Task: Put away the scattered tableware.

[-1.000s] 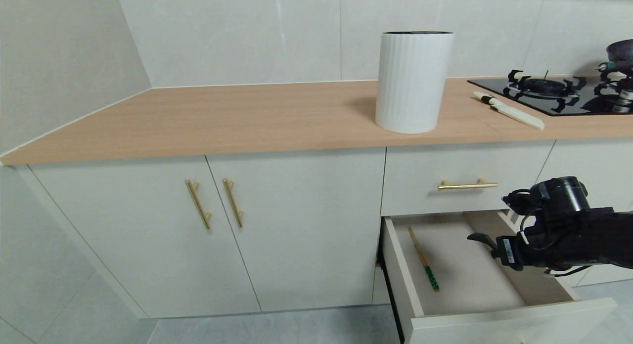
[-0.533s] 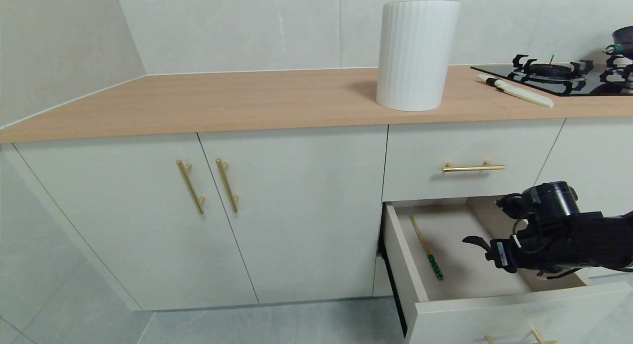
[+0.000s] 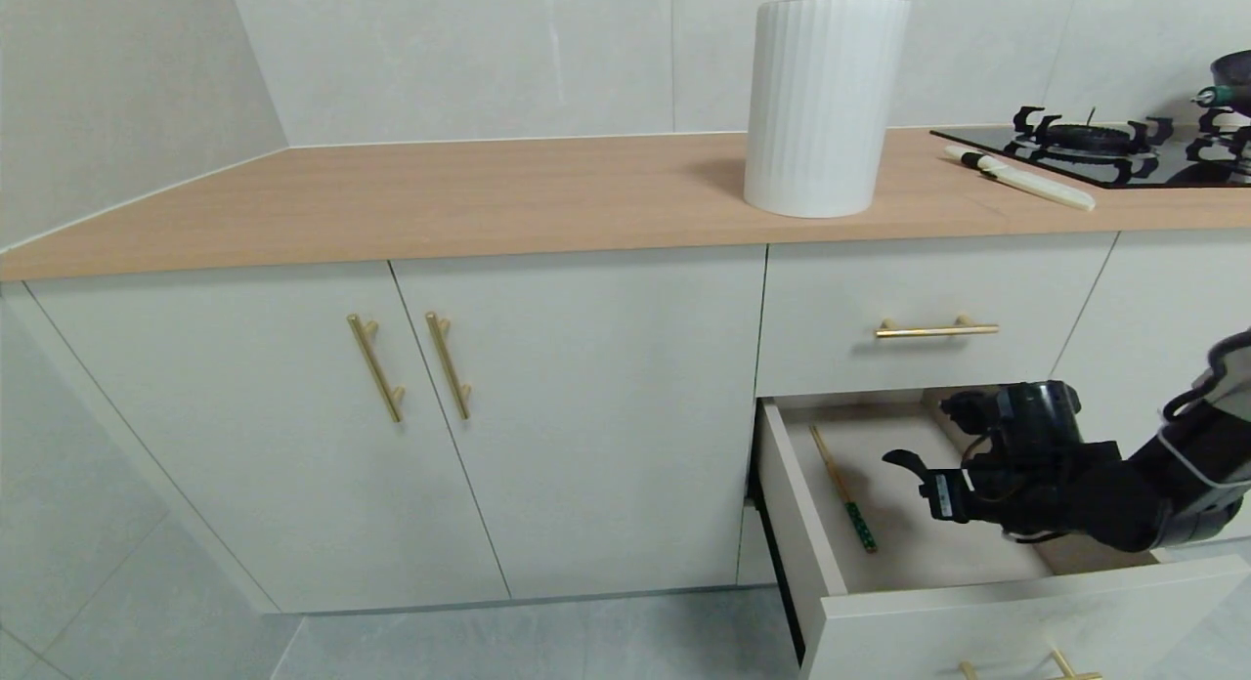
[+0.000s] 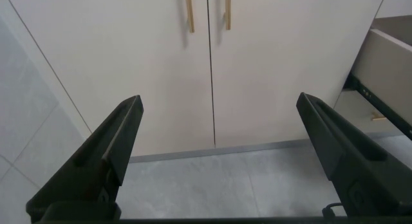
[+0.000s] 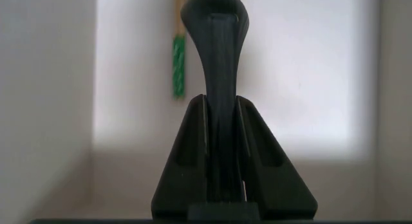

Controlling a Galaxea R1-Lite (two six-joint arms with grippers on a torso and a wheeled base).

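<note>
Right gripper (image 3: 901,459) over the open drawer (image 3: 1016,616), lower right, held its fingers pressed shut on a black spoon; chopsticks (image 3: 842,489) lay inside, partly hidden behind them at the wrist. Left gripper (image 4: 219,105): fingers spread wide.

Inside the drawer (image 3: 797,509) — floor bare beside the chopsticks (image 3: 841,500); right claw (image 3: 897,459) hangs above, seemingly clear of its walls

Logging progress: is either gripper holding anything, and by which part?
A black spoon is held: left gripper open and empty, right gripper shut on its handle.
</note>
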